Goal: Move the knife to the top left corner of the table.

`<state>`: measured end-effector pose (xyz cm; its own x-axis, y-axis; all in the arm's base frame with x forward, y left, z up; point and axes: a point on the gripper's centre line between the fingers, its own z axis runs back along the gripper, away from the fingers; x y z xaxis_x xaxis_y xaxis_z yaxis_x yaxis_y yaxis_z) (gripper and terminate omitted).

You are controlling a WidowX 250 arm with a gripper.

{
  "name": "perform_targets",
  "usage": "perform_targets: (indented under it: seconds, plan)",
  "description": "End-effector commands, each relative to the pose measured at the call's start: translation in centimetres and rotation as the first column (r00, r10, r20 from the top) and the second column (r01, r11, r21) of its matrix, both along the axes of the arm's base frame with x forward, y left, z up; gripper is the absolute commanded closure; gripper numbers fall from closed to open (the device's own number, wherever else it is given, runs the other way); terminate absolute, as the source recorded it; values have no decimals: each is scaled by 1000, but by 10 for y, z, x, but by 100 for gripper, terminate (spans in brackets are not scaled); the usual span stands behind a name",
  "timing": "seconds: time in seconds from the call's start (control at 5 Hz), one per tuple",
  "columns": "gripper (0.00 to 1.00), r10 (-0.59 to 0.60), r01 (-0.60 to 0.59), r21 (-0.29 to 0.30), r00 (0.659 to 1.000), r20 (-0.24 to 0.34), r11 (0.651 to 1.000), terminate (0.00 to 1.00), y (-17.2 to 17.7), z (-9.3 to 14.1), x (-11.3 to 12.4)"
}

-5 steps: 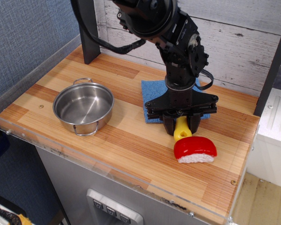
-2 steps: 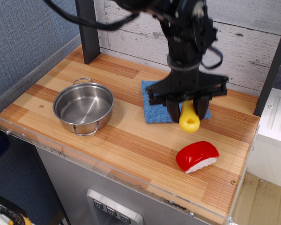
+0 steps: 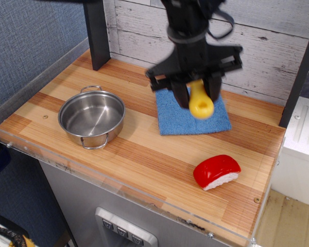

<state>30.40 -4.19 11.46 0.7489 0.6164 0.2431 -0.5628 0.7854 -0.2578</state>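
Gripper (image 3: 198,93) clamped on knife (image 3: 200,103), yellow handle hanging down, raised above blue cloth (image 3: 190,117) to clear pot (image 3: 91,117) en route across table (image 3: 144,154).

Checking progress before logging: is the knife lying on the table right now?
No, the knife hangs in the air, clamped in the gripper above the blue cloth.
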Motion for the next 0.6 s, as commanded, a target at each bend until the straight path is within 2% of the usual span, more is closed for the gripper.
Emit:
perform_targets:
  seconds: [0.0,0.2,0.4]
  plan:
    - [100,207,-207,-10,974,93,978,0,40,44,13]
    - [100,262,-262,-18,959,108,965,0,60,50,20]
    - [100,341,-341,-26,933,112,940,0,82,45,22]
